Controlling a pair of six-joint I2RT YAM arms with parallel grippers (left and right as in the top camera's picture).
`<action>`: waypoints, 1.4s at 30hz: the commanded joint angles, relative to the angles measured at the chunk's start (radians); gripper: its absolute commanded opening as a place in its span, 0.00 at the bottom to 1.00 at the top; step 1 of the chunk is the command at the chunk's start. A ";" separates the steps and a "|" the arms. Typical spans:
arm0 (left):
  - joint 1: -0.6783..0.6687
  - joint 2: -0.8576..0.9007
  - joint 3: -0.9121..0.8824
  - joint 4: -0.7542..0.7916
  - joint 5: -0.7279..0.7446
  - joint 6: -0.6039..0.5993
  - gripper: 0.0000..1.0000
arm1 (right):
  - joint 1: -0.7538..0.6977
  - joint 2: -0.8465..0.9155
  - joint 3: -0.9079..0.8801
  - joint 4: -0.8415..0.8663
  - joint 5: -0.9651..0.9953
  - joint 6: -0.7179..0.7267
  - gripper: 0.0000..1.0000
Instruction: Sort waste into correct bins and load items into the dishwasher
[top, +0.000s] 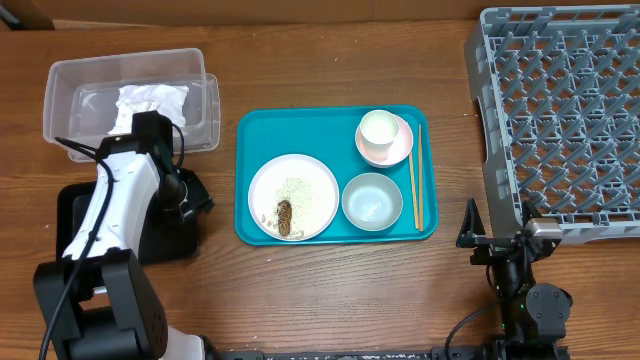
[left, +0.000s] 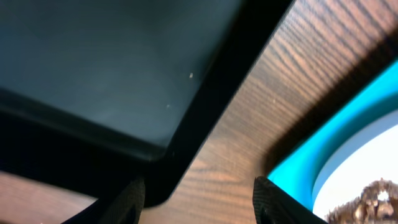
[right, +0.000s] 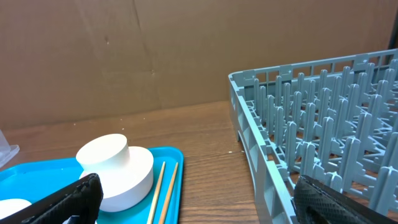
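bench (top: 330, 60): wood-grain, smooth, satin sheen. teal tray (top: 250, 130): smooth plastic, slight gloss. On it: plate (top: 315, 175) and cup (top: 380, 128) smooth white, look glazed; saucer (top: 404, 143) pink and bowl (top: 372, 200) grey-blue, same smooth finish; chopsticks (top: 415, 185) bare pale wood; rice (top: 295, 190) grainy, brown lump (top: 285, 218) rough.

Left of the teal tray: tub (top: 60, 80) clear glossy plastic; napkin (top: 150, 100) crumpled white paper; black tray (left: 124, 62) smooth, dull sheen, few dust specks.

Right of it: dish rack (top: 560, 100) grey moulded plastic, matt. On right gripper (right: 196, 190), pads (right: 323, 202) black, pebbled, matt.
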 joint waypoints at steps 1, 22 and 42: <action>-0.009 -0.028 -0.037 0.024 -0.025 -0.054 0.57 | -0.002 -0.008 -0.010 0.005 0.010 -0.004 1.00; -0.011 -0.028 -0.207 0.278 -0.100 -0.106 0.41 | -0.002 -0.008 -0.010 0.005 0.010 -0.003 1.00; -0.015 -0.028 -0.199 0.277 -0.024 -0.060 0.04 | -0.002 -0.008 -0.010 0.005 0.010 -0.004 1.00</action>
